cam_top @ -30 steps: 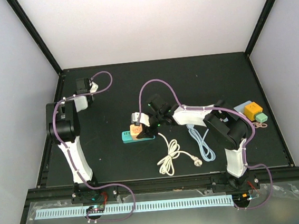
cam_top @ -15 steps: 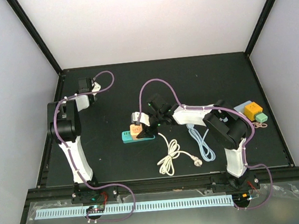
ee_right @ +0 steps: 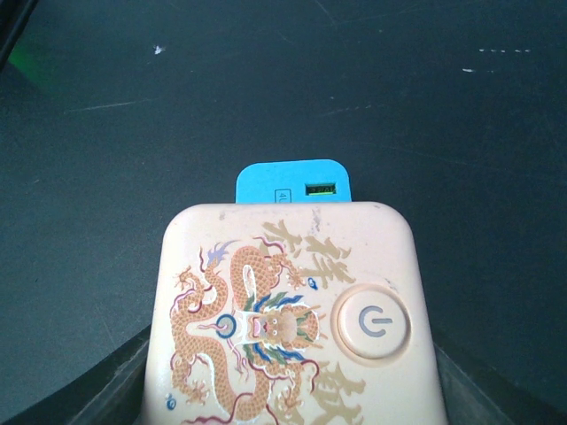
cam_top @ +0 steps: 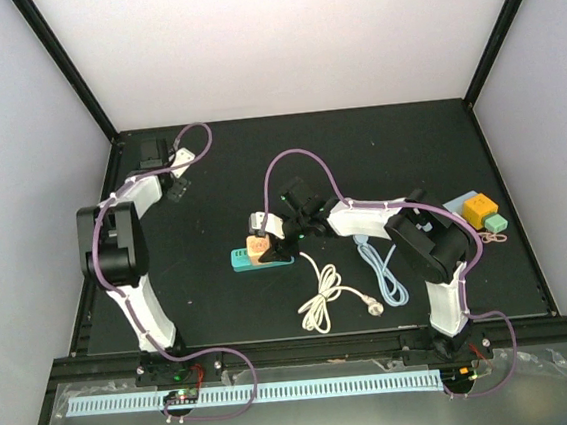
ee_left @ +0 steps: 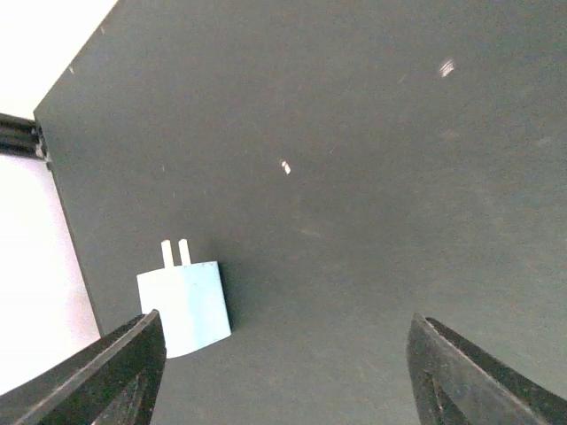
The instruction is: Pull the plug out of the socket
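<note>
White cable (cam_top: 321, 299) lay coiled on black table (cam_top: 210, 179), pale blue cable (cam_top: 382, 271) just beside it. Yellow block (cam_top: 479, 210) and green block (cam_top: 496, 223) sat side by side near right edge; small pinkish item (cam_top: 497, 238), possibly rings, beside.

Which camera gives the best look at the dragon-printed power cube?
Right wrist: the dragon-printed power cube fills the frame, print and button sharp. Top external shows only a small orange block on the teal strip. Left wrist misses it.

Left arm (cam_top: 116, 251) extended to far-left corner of table (cam_top: 407, 140), right tool (cam_top: 263, 238) on cream socket (cam_top: 258, 246), white cable (cam_top: 322, 294), blue cable (cam_top: 381, 268) nearby
</note>
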Controlling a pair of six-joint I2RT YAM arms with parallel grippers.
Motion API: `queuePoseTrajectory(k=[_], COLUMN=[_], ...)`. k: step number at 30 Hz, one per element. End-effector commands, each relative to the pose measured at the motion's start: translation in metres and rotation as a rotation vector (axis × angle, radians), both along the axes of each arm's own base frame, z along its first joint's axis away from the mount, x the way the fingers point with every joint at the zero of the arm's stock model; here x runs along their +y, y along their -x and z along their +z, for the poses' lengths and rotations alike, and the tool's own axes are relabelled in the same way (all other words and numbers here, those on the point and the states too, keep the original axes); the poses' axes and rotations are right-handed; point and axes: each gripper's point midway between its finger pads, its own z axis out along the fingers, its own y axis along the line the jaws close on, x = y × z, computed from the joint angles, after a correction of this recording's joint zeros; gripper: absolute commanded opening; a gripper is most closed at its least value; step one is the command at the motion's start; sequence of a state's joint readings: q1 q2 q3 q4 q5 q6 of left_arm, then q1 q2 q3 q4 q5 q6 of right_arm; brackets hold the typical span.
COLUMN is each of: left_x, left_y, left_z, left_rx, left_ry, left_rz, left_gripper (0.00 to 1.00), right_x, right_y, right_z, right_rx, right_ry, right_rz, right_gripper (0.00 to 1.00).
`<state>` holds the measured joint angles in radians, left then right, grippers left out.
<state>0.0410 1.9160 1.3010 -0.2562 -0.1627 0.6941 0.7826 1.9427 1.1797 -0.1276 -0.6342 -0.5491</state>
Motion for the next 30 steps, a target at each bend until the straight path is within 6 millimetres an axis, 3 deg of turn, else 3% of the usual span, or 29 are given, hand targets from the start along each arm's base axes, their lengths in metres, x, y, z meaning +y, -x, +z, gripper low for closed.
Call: queuePoseTrajectory(k=[1, 8, 13, 19, 23, 30], left_x=[-0.032, -0.066, -0.084, -0.111, -0.139, -0.17], left_y=[0.018, 0.058, 0.084, 0.119, 0.153, 0.192], left_z=[0.048, 0.082, 0.092, 0.098, 0.1, 0.096], left_rx=[-0.019, -0.024, 0.012, 0.06, 0.129, 0.183], left_ry=[0.198, 0.323, 0.389, 0.474, 0.584, 0.683], left_rz=[-0.105, -0.25, -0.333, -0.485, -0.656, -0.855], left_gripper=[0.8, 0.91, 0.95, 0.97, 0.97, 0.92], right_x=[-0.023, -0.018, -0.017, -0.024, -0.039, -0.055], right_y=[0.004, 0.002, 0.003, 0.003, -0.004, -0.01], right_z=[-0.038, -0.017, -0.001, 0.007, 0.008, 0.002], right_rx=[0.077, 0.069, 0.034, 0.01, 0.054, 0.051], right_ry=[0.135, 0.087, 0.043, 0.004, -0.026, -0.013], right_rz=[-0.053, -0.064, -0.059, -0.049, -0.038, -0.026], right_gripper=[0.45, 0.77, 0.89, 0.9, 0.88, 0.87])
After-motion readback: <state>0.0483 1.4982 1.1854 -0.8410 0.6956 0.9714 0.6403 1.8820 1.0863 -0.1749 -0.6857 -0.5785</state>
